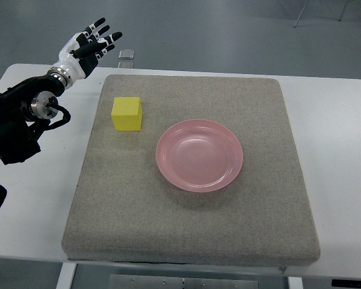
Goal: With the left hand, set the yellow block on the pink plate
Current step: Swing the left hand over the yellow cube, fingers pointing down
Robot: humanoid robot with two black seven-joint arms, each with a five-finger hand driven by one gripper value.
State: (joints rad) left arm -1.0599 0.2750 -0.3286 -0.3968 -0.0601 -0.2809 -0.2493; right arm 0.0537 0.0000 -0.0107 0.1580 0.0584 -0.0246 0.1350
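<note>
The left hand (87, 45) hovers over the far left corner of the counter (331, 114), fingers spread and holding nothing. The right arm is not in view. The yellow block (127, 114) sits upright on the grey mat (192, 229), near the mat's left edge and toward its far side. The pink plate (199, 155) lies empty near the mat's middle, close to the block but clear of it.

Risks, as I judge them:
- The block stands just inside the mat's left border. A sideways approach from the arm's side could nudge it toward the plate or tip it before the fingers close.
- A grip on one corner only could let the block rotate and slip during the lift.
- The plate is shallow with a raised rim. A low carry could clip the rim and slide the plate, and a release too near the rim could leave the block tilted or rolling out.

Room to move: open mat on all sides of the block, widest toward the near side. The path from block to plate is short and unobstructed. A small flat object (127, 55) lies on the floor beyond the counter's far edge, out of the way.
</note>
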